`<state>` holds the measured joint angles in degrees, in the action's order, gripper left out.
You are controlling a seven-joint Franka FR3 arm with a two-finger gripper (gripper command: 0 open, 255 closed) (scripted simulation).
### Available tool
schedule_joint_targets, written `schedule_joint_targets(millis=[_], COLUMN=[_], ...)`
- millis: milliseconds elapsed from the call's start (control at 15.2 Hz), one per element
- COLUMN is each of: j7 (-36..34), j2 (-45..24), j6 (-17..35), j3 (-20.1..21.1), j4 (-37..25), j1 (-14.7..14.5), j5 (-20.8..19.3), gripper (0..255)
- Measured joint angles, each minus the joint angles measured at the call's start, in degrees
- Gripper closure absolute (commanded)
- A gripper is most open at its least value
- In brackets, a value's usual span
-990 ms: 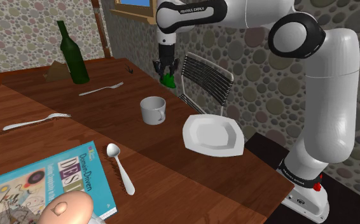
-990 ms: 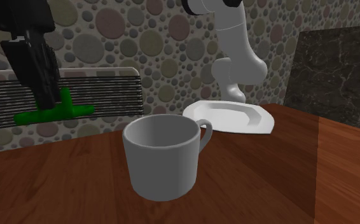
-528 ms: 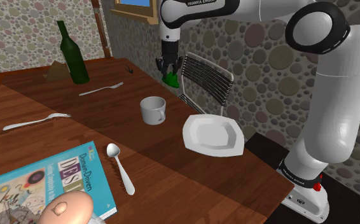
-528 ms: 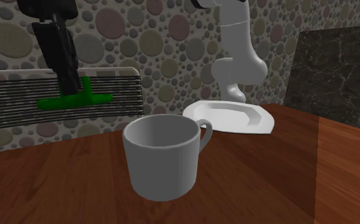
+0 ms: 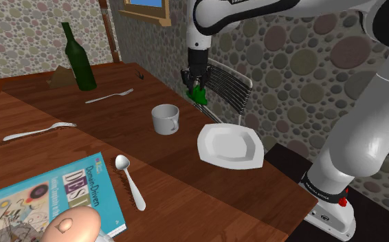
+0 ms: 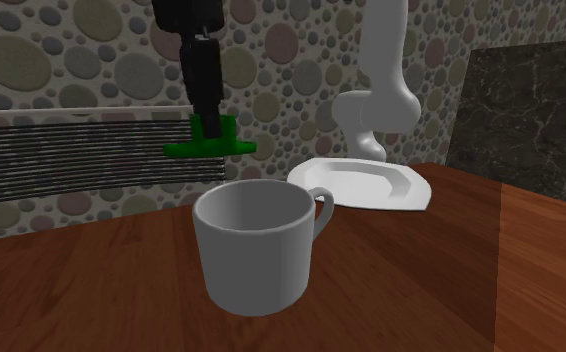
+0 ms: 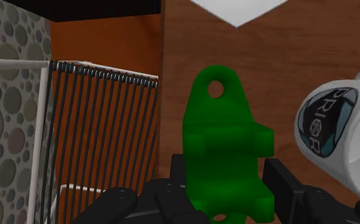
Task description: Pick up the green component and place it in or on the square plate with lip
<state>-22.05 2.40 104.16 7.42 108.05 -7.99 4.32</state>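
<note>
The green component [image 7: 225, 146] is a flat bright-green bracket with a hole at one end. My black gripper [image 7: 226, 184] is shut on it, one finger on each side. In the shoulder view the gripper [image 5: 196, 91] holds the green component [image 5: 200, 95] in the air near the table's far edge, in front of the chair back. The white square plate with lip [image 5: 230, 145] lies on the table, nearer the stand than the gripper. In the second exterior view the green component [image 6: 211, 145] hangs behind the mug, left of the plate [image 6: 367, 183].
A white mug [image 5: 165, 119] stands on the brown wooden table [image 5: 83, 134] beside the plate. A metal chair [image 5: 222, 86] stands at the table's far edge. Forks, a spoon [image 5: 129, 179], a green bottle [image 5: 78, 58] and a book [image 5: 45, 194] lie farther along the table.
The gripper has carried the green component along the table's far edge toward the plate: rightward in both the shoulder view and the second exterior view. Its grip has not changed.
</note>
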Motion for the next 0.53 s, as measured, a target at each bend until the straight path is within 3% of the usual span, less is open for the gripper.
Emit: schedule_joint_targets(millis=[528], j7=[-3.6], j2=[16.2], j6=[1.1], j3=[2.4], j4=[16.9], j1=[-2.6], j5=[3.0], gripper=[255])
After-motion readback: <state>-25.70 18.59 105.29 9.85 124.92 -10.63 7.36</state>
